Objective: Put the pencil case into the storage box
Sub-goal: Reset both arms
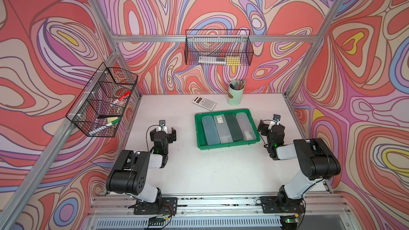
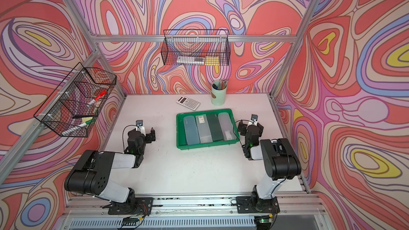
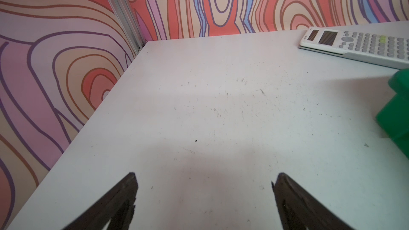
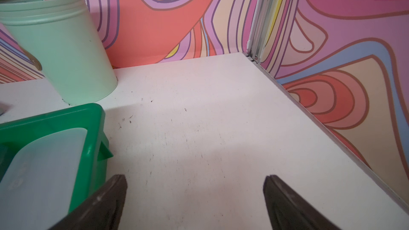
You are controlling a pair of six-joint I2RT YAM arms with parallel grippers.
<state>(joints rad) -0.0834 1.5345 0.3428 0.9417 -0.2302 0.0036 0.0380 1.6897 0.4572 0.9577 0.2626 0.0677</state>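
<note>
**Hidden / unclear.** In the left wrist view the storage box (image 3: 396, 111) is cut off at the right edge of the frame, with only a green corner showing. The calculator (image 3: 358, 45) at upper right is cropped too. In the right wrist view, one box corner and the end of one frosted case (image 4: 44, 169) show at lower left. The mint cup (image 4: 62, 47) runs off the upper left. The pens in the cup are too bunched to count. The contents of the wire baskets are blurred behind the mesh.

**Writing.** There is a white barcode sticker (image 1: 219, 117) on the second case from the left, its print too small to read. The calculator's brand mark is illegible.

**Counts, both top views.**
- Four pencil cases (image 1: 222, 129) lie side by side inside the storage box, right of centre on the white table (image 1: 199, 169). They are blue-grey, grey translucent, dark green and frosted clear.
- Two wire baskets: one at upper centre (image 1: 218, 47), one at the left (image 1: 104, 100).
- One calculator and one cup.

**Tools.**
- The left gripper (image 1: 163, 132) has its jaws wide apart and holds nothing. It sits left of the box over bare table.
- The right gripper (image 1: 271, 127) has its jaws wide apart and holds nothing. It sits just beside the box's right rim.
</note>
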